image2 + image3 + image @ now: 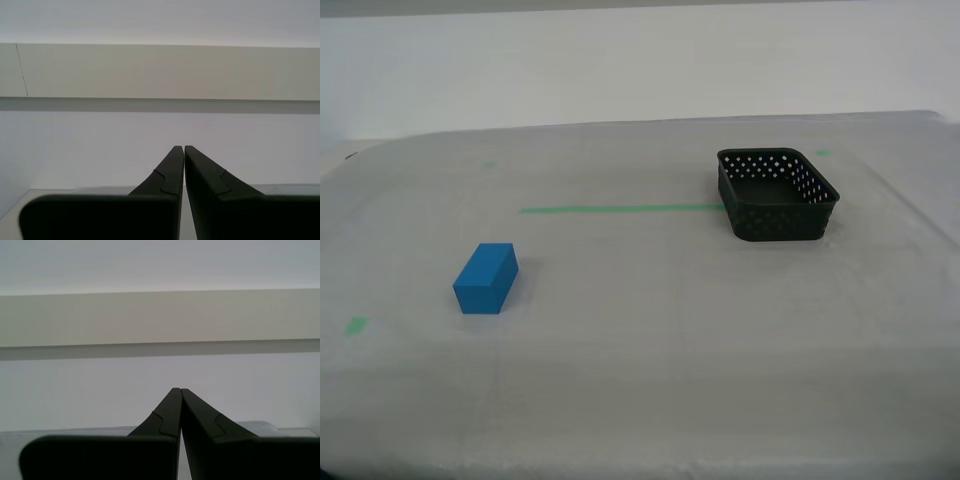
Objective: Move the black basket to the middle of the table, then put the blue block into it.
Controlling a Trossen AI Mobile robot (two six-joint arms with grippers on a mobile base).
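Both sets of jaws closed tip to tip, nothing between them. My first gripper (pixel 176 390) pinched together on air, fingers meeting at a point, aimed at a pale wall (pixel 160 315) rather than down at any work. My second gripper (pixel 180 147) likewise, the thinnest sliver of a gap at the tips, gripping nothing, touching nothing. Only a low strip of the table's (pixel 255 426) far edge showing past the fingers in each wrist view; neither basket nor block in sight there, so both lying out of the grippers' line of aim, below and apart from them. How far below: impossible to tell, since no arm appears in the exterior view.

Outward to the task's things, seen in the exterior view only. The black basket (pixel 778 195) upright and empty, toward that view's right and far half of the table, its near corner just touching the end of the green tape line (pixel 620 209). The blue block (pixel 486 278) resting flat toward that view's left and nearer half, well apart from the basket, with a small green tape bit (pixel 356 325) near it.

Judging from this: nothing done yet. Basket apparently off centre, still to be brought to the middle; block still to be picked up and dropped inside. Both grippers to be opened before any grasp.
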